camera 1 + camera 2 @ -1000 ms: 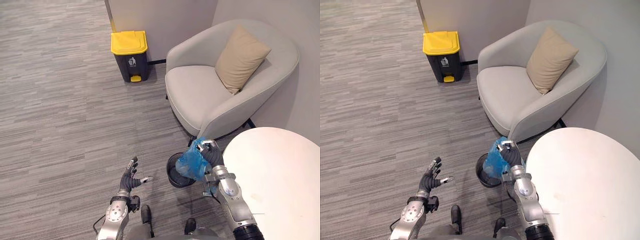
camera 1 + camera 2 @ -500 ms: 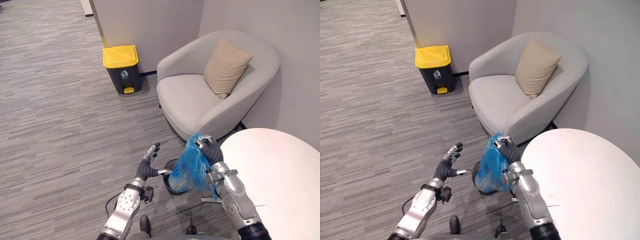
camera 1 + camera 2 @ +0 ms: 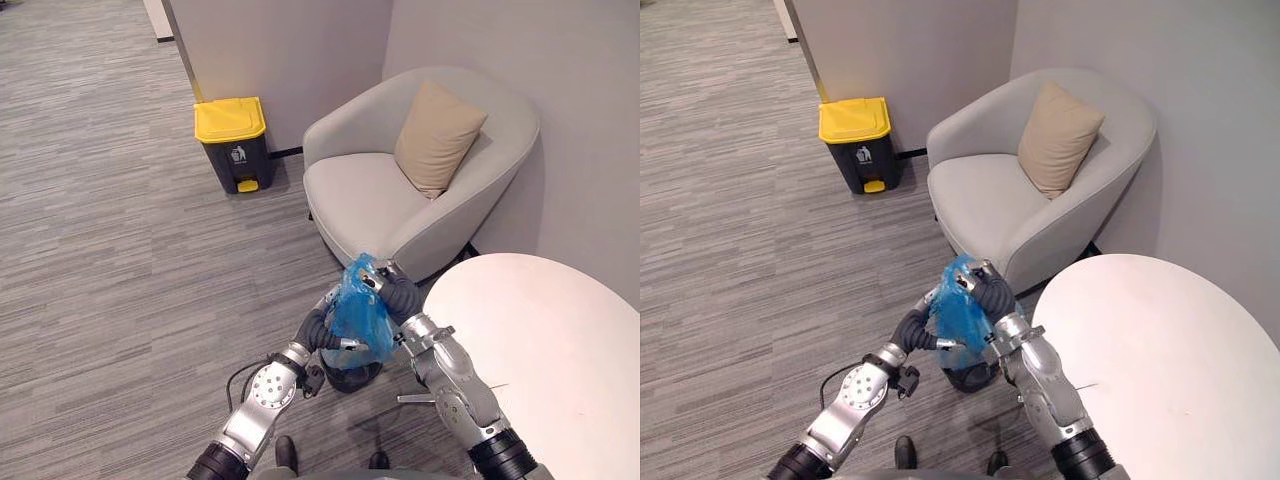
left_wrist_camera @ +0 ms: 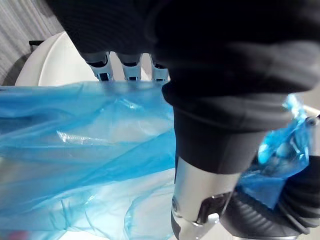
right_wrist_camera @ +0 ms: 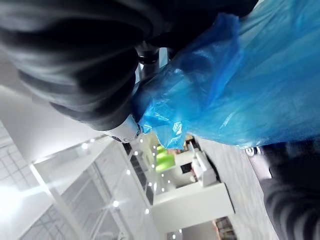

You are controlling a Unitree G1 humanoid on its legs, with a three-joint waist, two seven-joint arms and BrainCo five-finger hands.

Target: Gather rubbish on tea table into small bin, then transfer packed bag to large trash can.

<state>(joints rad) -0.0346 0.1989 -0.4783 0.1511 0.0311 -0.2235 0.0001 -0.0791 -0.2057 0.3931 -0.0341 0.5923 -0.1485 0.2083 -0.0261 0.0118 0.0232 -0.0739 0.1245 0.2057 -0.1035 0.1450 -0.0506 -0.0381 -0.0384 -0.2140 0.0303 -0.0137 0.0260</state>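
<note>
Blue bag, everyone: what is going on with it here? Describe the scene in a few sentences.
The robot's right hand grips the blue bag by its bunched top and holds it over the small dark bin beside the white table. The left hand is up against the bag's side. The yellow-lidded trash can stands across the floor by the wall, lid closed, so the bag has not yet gone there.
</note>
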